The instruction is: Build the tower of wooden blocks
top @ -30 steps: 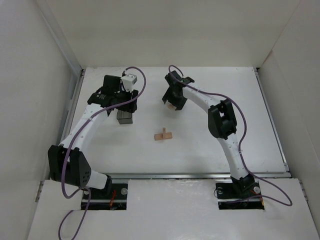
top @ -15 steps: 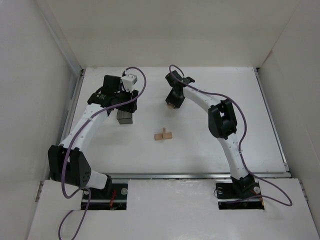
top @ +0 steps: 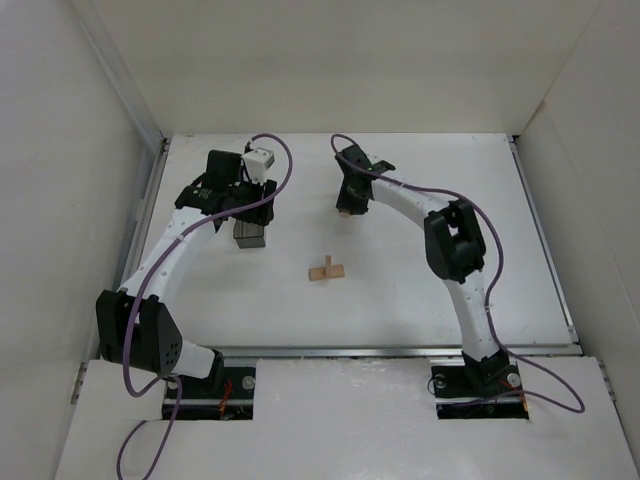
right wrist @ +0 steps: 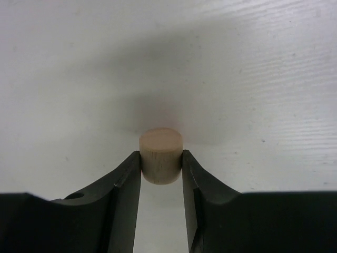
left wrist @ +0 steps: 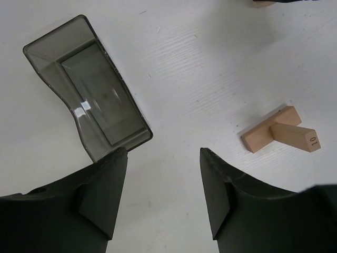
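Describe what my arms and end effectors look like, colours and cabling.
Both arms have white links with black joint housings: left arm, right arm. A purple cable loops along each. The left end effector and right end effector carry matte black, tapered fingers.

- Round piece (right wrist: 160,150), centre of right wrist view: bare pale wood, matt, fine grain on side, top face smooth.
- Right gripper (right wrist: 161,163) fingers: black plastic, matt, slight sheen on edges.
- Table (right wrist: 253,79): white, matt, faint streaky grain texture.
- Grey box (left wrist: 87,87), upper left of left wrist view: smoky translucent plastic, glossy, w/ light glints inside.
- Flat bars (left wrist: 258,139), right side: unfinished tan wood, matt; "10" printed in black on one end.
- Left gripper (left wrist: 162,158) fingers: same matt black plastic.
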